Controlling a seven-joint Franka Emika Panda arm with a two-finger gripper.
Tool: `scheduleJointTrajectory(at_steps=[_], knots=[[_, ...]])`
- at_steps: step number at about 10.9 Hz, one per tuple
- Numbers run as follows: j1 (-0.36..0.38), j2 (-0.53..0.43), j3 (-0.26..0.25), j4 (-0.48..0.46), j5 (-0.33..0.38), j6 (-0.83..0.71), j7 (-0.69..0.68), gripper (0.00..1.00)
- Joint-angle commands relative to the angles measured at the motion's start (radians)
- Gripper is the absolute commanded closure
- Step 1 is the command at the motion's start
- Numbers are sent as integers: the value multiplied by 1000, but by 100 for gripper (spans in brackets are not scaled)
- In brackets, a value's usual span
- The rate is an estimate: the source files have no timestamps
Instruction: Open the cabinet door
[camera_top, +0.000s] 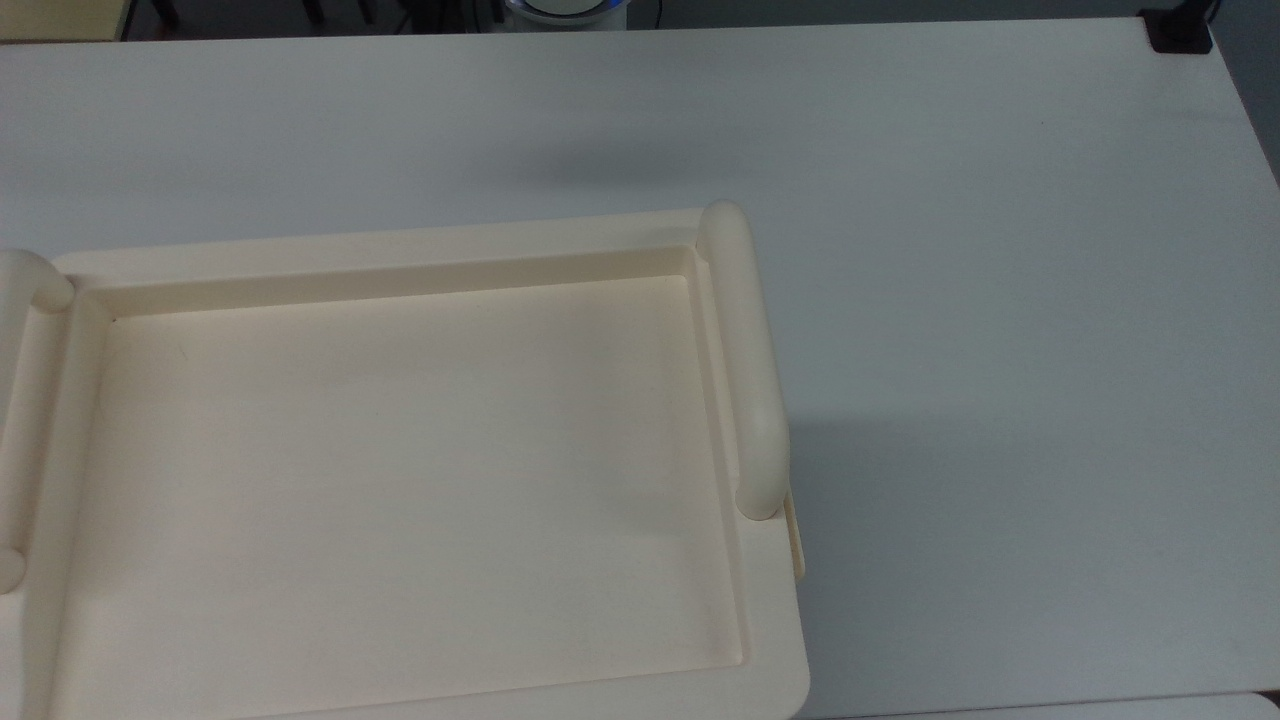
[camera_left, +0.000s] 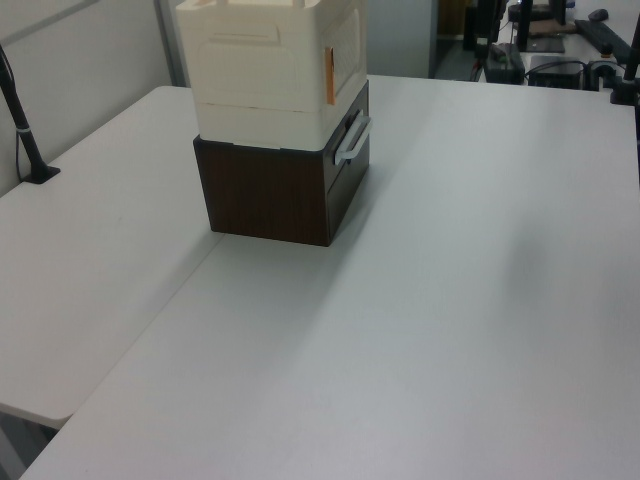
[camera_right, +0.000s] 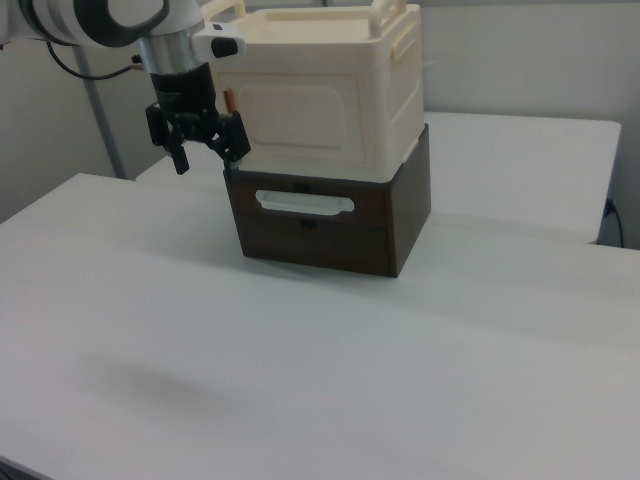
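Right view: the Panda arm enters from the upper left, its white wrist pointing straight down, with the black gripper (camera_right: 205, 152) hanging in the air above the white table (camera_right: 300, 370). The two fingers (camera_right: 178, 155) are spread wide apart with nothing between them. The gripper hangs just beside the right view's left corner of the cream cabinet (camera_right: 320, 100), at the level of its lower edge; whether it touches cannot be told. The cabinet door (camera_right: 300, 115) is the flat cream panel with a recessed rounded rectangle facing this camera, lying flush in its frame. The cabinet stands on a dark brown wooden drawer box (camera_right: 330, 220) with a pale bar handle (camera_right: 303, 204).

Left view: an orange strip (camera_left: 329, 76) runs along the cabinet's front corner.

Top view: the cabinet's recessed top (camera_top: 400, 470) is bordered by a thick rounded bar handle (camera_top: 745, 360) on the top view's right.
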Motion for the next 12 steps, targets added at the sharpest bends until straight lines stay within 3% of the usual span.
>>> scheduleJointTrajectory(at_steps=[1, 7, 12], knots=[[-1, -22, 11, -31, -22, 20, 11, 0], [-3, -15, 14, -28, -8, 36, 1, 0], [-3, -17, 19, -22, -21, 197, -64, 0]])
